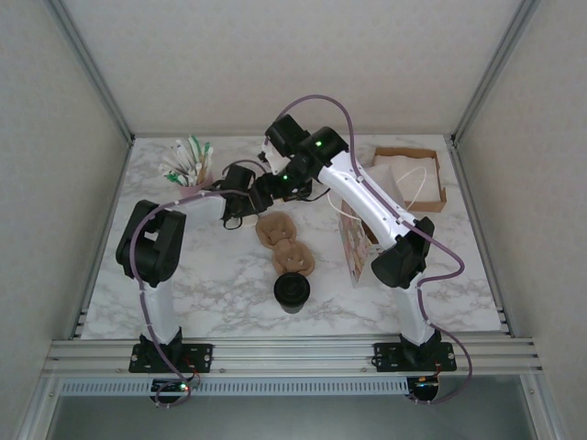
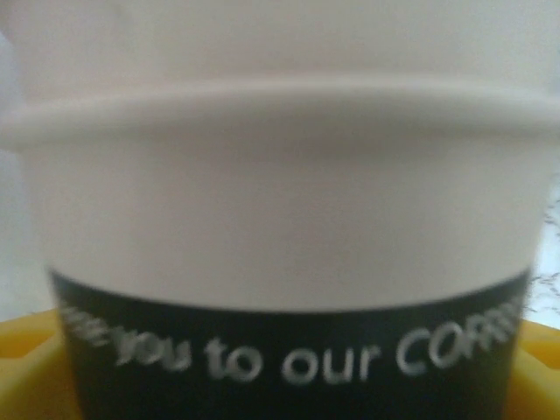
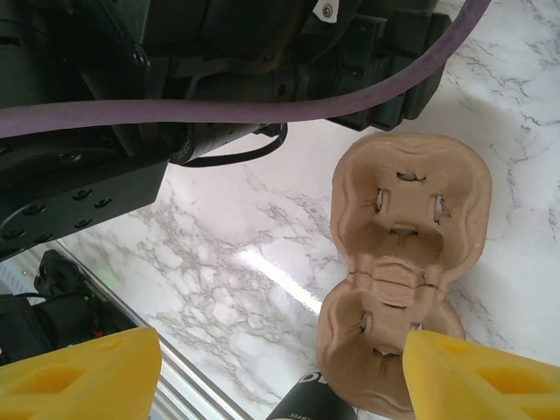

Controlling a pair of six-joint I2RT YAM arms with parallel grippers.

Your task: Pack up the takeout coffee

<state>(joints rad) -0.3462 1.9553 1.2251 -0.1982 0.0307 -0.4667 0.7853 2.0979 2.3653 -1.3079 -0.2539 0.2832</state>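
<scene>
Before the pickup: nothing packed yet.
Lidded cup (image 1: 292, 291) upright on the table (image 1: 211, 280), just in front of the pulp carrier (image 1: 285, 242), on the arm-base side. Right gripper (image 3: 276, 350) spread wide and empty above the carrier. Left gripper (image 2: 280, 376) flanking a lidless cup (image 2: 280, 219); clamped or loose, impossible to tell. Next, likely: grasp the wall below the lid, keep level, seat in a carrier well.

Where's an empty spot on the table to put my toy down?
Bare marble lies front-left, between the left arm and the lidded cup, and front-right, past the right arm. The middle is crowded: carrier, bag, both arms.
</scene>
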